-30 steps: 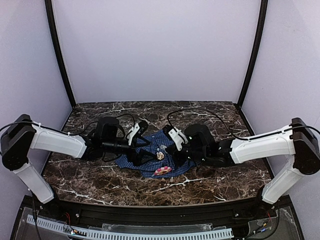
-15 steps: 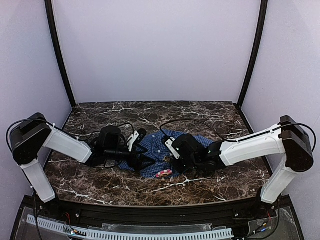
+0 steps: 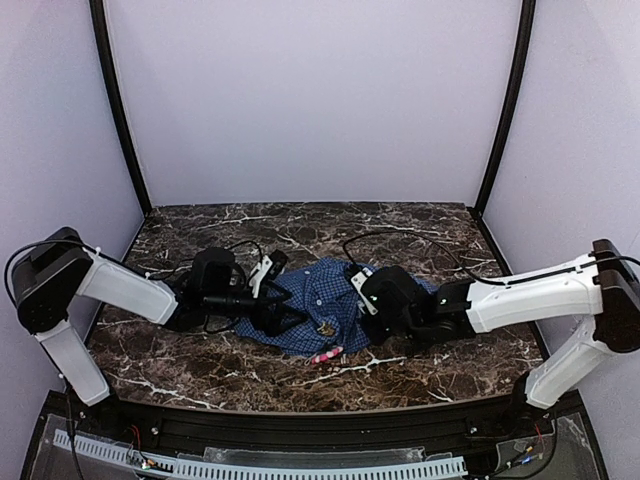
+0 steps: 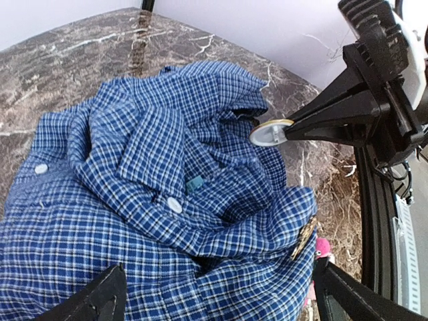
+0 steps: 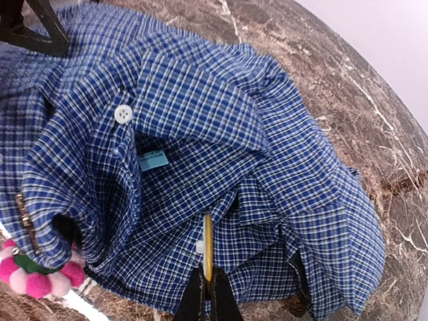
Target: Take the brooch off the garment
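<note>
The left arm and right arm have white shells, black joints, looping black cables.

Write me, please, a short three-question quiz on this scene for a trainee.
1. True or false: the left gripper is open.
2. The right gripper is shut on: A) a sleeve; B) a small round disc; C) nothing.
3. At which edge of the shirt does the pink pom-pom cluster lie?
Key: 1 true; 2 B; 3 the near edge, towards the arm bases.

one overhead; wrists close on shirt
</note>
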